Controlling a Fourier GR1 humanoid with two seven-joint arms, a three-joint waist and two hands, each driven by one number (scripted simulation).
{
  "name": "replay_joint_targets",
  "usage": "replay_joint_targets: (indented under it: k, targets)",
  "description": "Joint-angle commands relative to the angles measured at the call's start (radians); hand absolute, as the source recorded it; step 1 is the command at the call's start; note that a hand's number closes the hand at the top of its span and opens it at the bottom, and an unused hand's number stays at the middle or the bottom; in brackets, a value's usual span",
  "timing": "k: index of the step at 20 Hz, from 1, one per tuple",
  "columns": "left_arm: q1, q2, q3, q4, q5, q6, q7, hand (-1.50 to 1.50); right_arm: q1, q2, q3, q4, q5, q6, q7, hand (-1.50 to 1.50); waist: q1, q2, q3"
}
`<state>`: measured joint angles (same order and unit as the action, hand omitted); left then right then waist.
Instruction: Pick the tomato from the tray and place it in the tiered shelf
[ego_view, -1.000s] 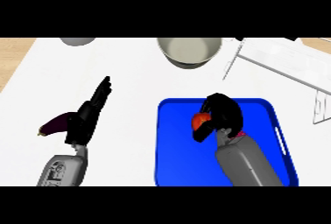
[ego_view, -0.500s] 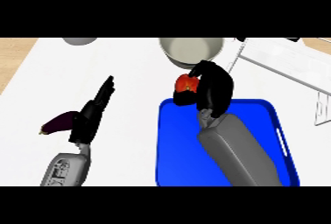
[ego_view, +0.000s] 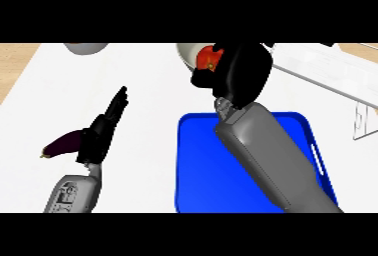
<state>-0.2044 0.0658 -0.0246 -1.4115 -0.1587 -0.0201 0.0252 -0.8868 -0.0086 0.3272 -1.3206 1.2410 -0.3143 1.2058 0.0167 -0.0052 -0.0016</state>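
The blue tray (ego_view: 198, 170) lay nearest on the tabletop (ego_view: 148, 80), with the right forearm (ego_view: 266, 150) crossing it. To its left, the left robot hand (ego_view: 103, 131) was released, fingers straight, beside an eggplant (ego_view: 63, 144). Past the tray's far edge, the right robot hand (ego_view: 240, 70) was grasping the tomato (ego_view: 212, 56) in front of a bowl (ego_view: 184, 54), left of the shelf (ego_view: 325, 70).

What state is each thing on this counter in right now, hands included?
tomato: held in the right hand, off the tray.
right hand: shut on the tomato, past the tray's far edge.
left hand: open, fingers straight, resting at left.
tray: flat on the counter, right forearm above it.
eggplant: lying on the counter beside the left hand.
tiered shelf: upper right, not yet holding the tomato.
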Motion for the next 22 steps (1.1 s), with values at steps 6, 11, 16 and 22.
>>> replay_joint_targets:
  k: [6, 11, 16, 22]
  targets:
    - [0.012, 0.001, 0.019, 0.008, 0.011, 0.006, -0.011, 0.00, -0.168, -0.006, -0.139, -0.032, 0.231, 0.172, 0.221, 1.50, -0.026, -0.004, 0.000]
    - [0.067, -0.016, -0.019, -0.069, -0.002, 0.007, -0.011, 0.00, -0.241, -0.006, -0.248, 0.036, 0.291, 0.194, 0.173, 1.50, -0.007, 0.001, 0.001]
    - [0.046, 0.008, -0.006, -0.043, -0.006, -0.006, 0.007, 0.00, -0.233, -0.068, -0.344, 0.010, 0.296, 0.229, 0.074, 1.50, -0.016, 0.003, 0.001]
    - [0.046, 0.019, 0.016, -0.029, 0.007, -0.015, -0.004, 0.00, -0.264, -0.135, -0.416, -0.041, 0.336, 0.275, 0.005, 1.50, -0.017, 0.003, 0.001]
